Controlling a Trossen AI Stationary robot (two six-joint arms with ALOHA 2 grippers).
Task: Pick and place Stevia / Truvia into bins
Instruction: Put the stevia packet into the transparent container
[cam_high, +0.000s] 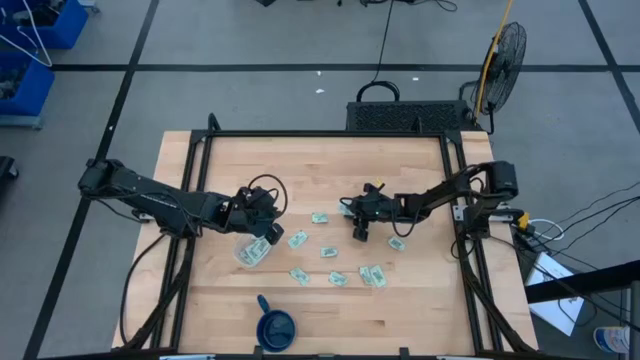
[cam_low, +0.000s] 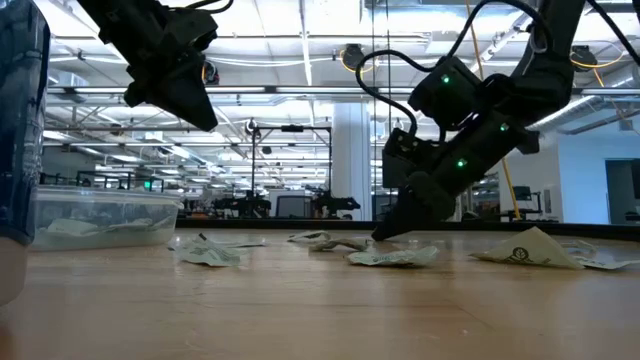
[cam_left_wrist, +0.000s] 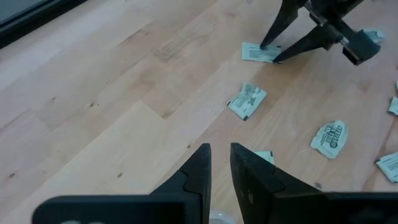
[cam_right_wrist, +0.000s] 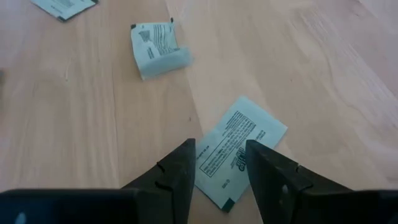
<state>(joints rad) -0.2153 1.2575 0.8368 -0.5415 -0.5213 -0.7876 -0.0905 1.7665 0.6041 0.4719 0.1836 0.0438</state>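
Several pale green and white Stevia sachets (cam_high: 327, 252) lie flat and scattered on the wooden table. The clear bin (cam_high: 252, 250) stands at the left of them with a few sachets inside (cam_low: 100, 228). My left gripper (cam_left_wrist: 221, 152) hangs above the bin's far side (cam_high: 266, 222), its fingers a narrow gap apart with nothing between them. My right gripper (cam_right_wrist: 221, 149) is open and down at the table (cam_low: 385, 232), slanting from the right. Its fingers straddle one sachet (cam_right_wrist: 239, 146) that lies printed side up. My right gripper has a fingertip (cam_left_wrist: 266, 43) at each side of the sachet (cam_left_wrist: 256, 53), which lies flat on the table. The fingers slant down from the table's right. Whether they touch the paper, I cannot tell.
A dark blue cup (cam_high: 275, 326) with a handle stands near the front edge and fills the low view's left edge (cam_low: 20, 120). Another sachet (cam_right_wrist: 157, 50) lies just beyond my right gripper. Black frame rails (cam_high: 185, 250) run along both table sides.
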